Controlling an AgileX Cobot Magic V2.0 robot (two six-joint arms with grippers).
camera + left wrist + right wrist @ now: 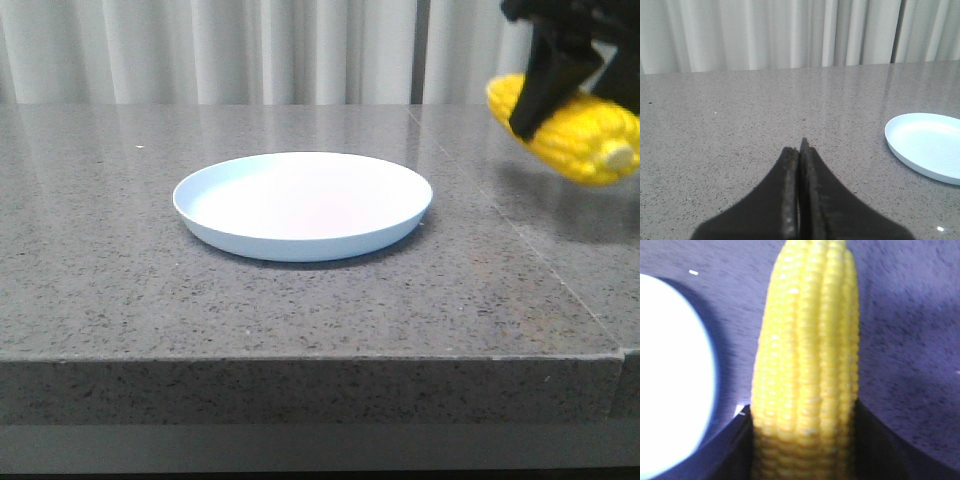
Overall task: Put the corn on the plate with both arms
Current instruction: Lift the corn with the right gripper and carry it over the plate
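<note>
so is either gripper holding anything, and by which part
The right gripper holds the corn clamped across its body, lifted above the table beside the plate. The left gripper is shut on nothing.

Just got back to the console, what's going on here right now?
The right gripper holds the corn in the air, off to the right of the plate, which sits bare on the grey table. The left gripper is shut on nothing, hovering high over the table left of the plate.
</note>
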